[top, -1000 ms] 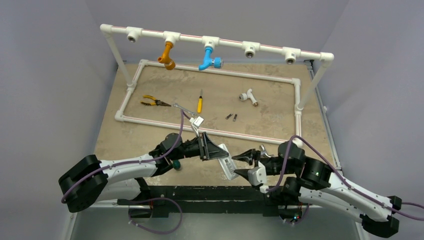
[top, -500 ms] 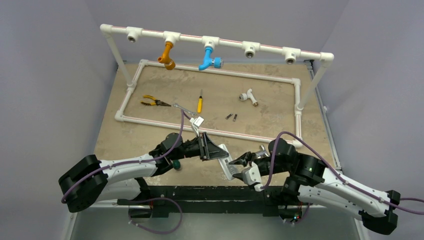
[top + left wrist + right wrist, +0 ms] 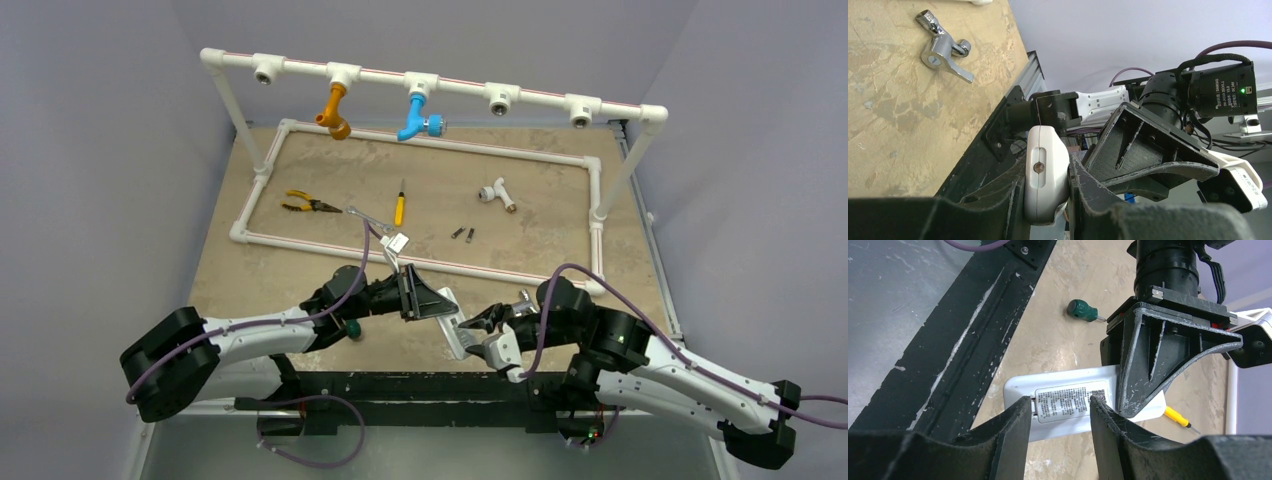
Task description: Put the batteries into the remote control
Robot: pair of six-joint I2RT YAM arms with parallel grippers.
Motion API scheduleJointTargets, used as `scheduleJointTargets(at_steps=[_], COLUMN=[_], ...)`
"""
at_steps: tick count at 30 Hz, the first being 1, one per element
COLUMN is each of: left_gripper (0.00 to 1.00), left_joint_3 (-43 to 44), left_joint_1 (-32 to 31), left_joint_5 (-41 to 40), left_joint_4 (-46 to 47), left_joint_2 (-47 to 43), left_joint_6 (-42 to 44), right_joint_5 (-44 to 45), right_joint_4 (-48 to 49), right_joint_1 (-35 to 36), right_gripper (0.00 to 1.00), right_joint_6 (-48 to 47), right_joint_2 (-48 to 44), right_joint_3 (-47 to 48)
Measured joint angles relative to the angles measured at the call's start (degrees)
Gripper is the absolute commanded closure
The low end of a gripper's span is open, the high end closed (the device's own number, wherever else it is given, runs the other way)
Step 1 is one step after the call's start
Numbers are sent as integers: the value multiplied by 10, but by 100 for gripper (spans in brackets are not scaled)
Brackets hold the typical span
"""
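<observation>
My left gripper [image 3: 440, 305] is shut on the white remote control [image 3: 455, 327] and holds it above the table's near edge. In the left wrist view the remote control [image 3: 1046, 170] sits end-on between the fingers of that gripper [image 3: 1046, 187]. My right gripper [image 3: 1060, 402] is open. Its fingertips [image 3: 1024, 405] stand at either end of the labelled panel on the back of the remote control [image 3: 1068, 402]; I cannot tell if they touch it. Two small dark batteries [image 3: 463, 234] lie side by side inside the pipe frame, far from both grippers.
A white pipe frame [image 3: 590, 165] borders the work area. Inside it lie a yellow screwdriver [image 3: 400, 208], pliers [image 3: 305, 204], a silver tap fitting [image 3: 365, 216], a small white cover [image 3: 397, 242] and a pipe tee [image 3: 497, 192]. A green-handled tool [image 3: 1082, 310] lies near the left arm.
My right gripper has shifted only slightly at the remote's free end. The left gripper and the remote have not moved.
</observation>
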Motion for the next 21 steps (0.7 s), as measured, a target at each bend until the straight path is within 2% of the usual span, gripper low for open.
scheduleJointTargets(at_steps=[21], left_gripper=[100], left_joint_3=[0], left_joint_1=[0], left_joint_5=[-6], left_joint_4=[24], left_joint_2=[7], left_joint_6=[-7], right_joint_5=[39], right_joint_4=[16], right_joint_1=[1], right_gripper=[57], right_joint_6=[-9], right_joint_2=[-38], right_joint_3=[-5])
